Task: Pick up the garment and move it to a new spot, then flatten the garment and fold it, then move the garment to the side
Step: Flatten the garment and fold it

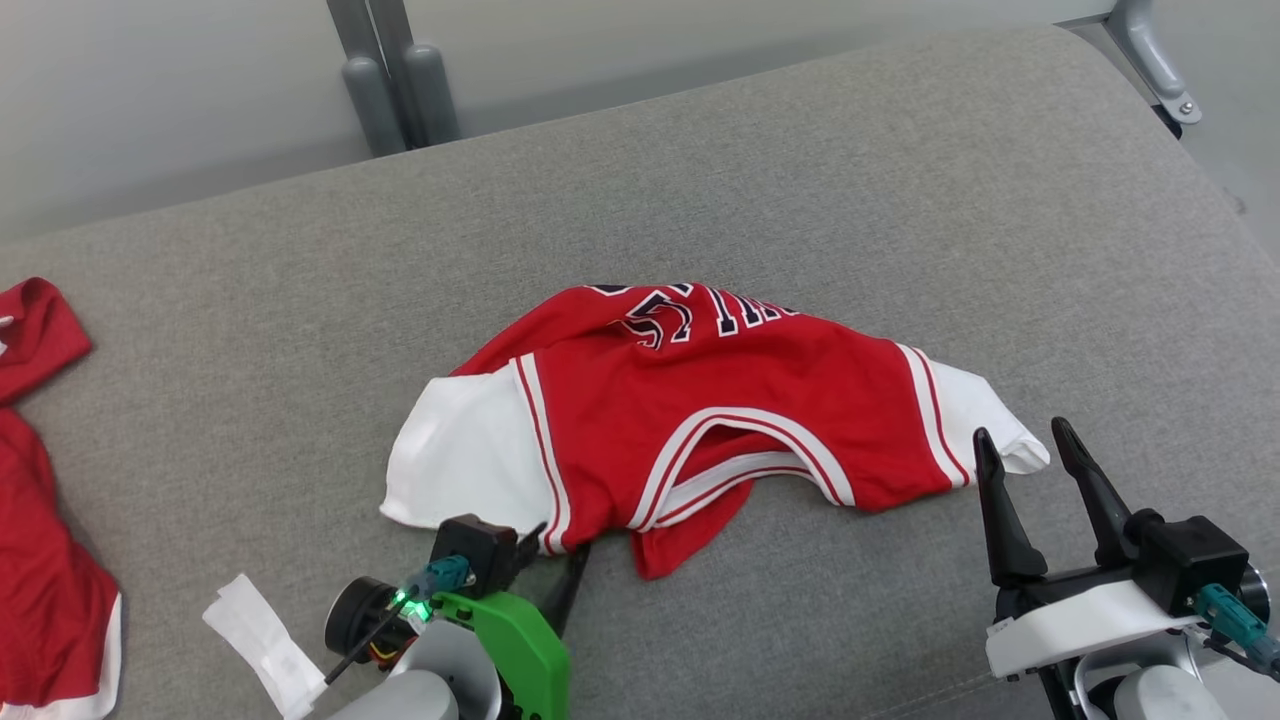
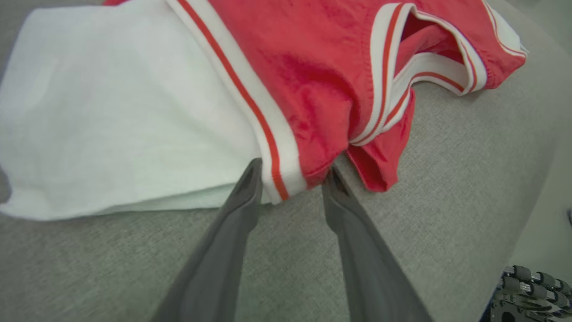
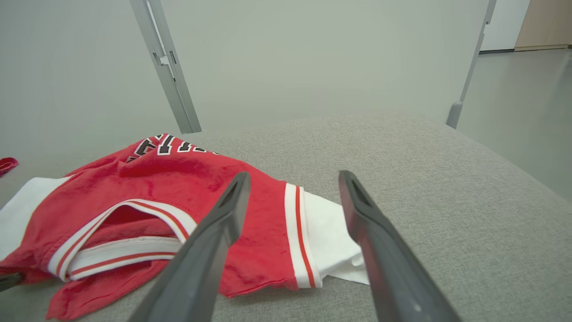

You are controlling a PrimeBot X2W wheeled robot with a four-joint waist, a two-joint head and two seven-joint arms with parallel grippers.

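Surface: a broad grey woven-fabric cushion (image 1: 900,200) with a rounded far edge.
Room: pale grey upright panels stand beyond the far edge, and grey metal uprights (image 3: 167,67) rise beside them.
Garment: the red sports jersey (image 1: 700,400) with white striped trim lies crumpled at the middle of the cushion. Its neck opening faces the near side, its white sleeves show at the left and right ends, and black white-outlined lettering runs along its far edge.
Left gripper (image 1: 548,565): at the jersey's near-left hem, jaws parted. In the left wrist view the striped edge of the jersey (image 2: 313,89) sits between the gripper's (image 2: 292,176) two dark fingers.
Right gripper (image 1: 1022,432): released, jaws wide, by the jersey's right white end.
Head view adds: a second red cloth with white trim (image 1: 40,560) at the cushion's left edge, and a white strip (image 1: 265,640) by the left wrist.
Right wrist view adds: a beige doorway (image 3: 543,22) at far right, beyond the gripper (image 3: 295,175) and the jersey (image 3: 178,179).
Count: one jersey, one other red cloth, two grippers, two uprights in the right wrist view.
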